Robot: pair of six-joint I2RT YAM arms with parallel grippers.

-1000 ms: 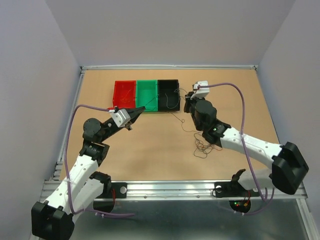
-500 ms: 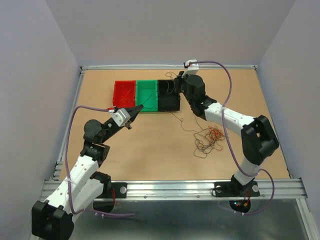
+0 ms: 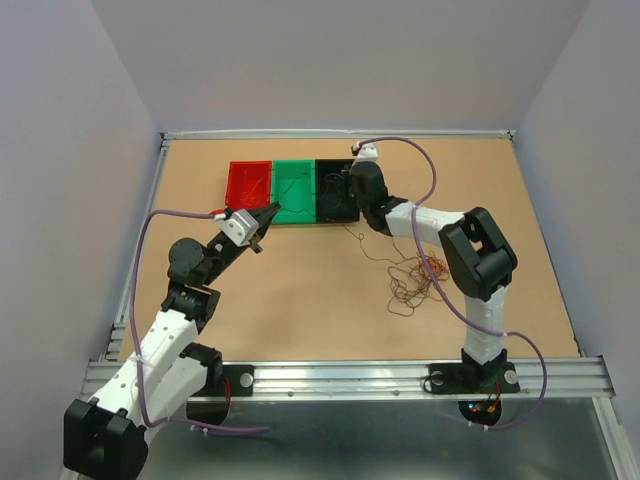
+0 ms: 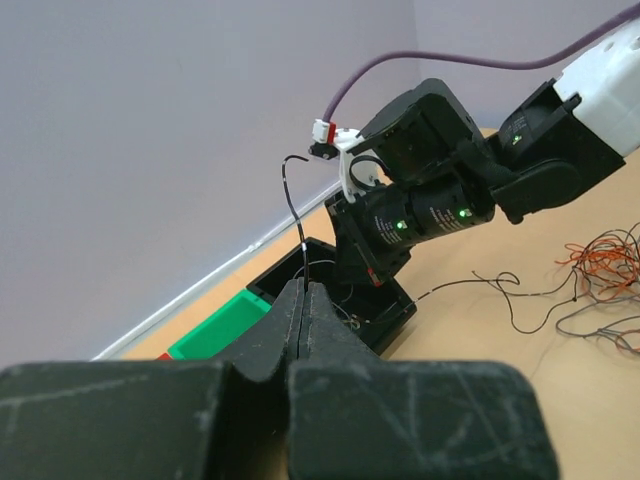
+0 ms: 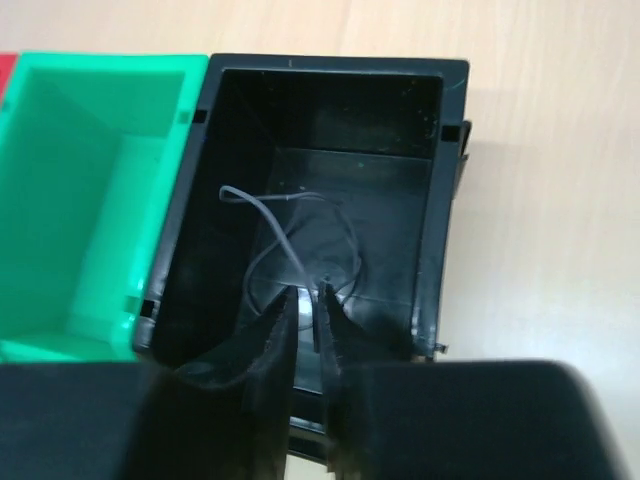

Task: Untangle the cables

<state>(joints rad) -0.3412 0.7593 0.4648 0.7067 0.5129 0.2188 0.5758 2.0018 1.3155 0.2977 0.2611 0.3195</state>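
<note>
Black fingers of your right gripper (image 5: 305, 300) stand a narrow slit apart, low inside the black bin (image 5: 330, 65). A grey cable (image 5: 285, 245) lies curled on the bin floor with one end at the tips. The slit looks wider than the cable, so I judge it released.

Your left gripper (image 4: 303, 285) is pressed closed on a dark cable (image 4: 295, 205) that stands up from its tips, left of centre in the top view, just beside the green bin (image 3: 294, 190).

So one cable looks sorted and one is in hand. Most of the work is left: the tangle of cables (image 3: 420, 275), orange and brown, sits right of centre on the table (image 3: 300, 290). A loose strand (image 3: 362, 240) trails from near the black bin toward it; you cannot tell whether it is caught in the heap. Your right forearm crosses just beside that heap, and the red bin (image 3: 248, 165) ends the row at the left.
</note>
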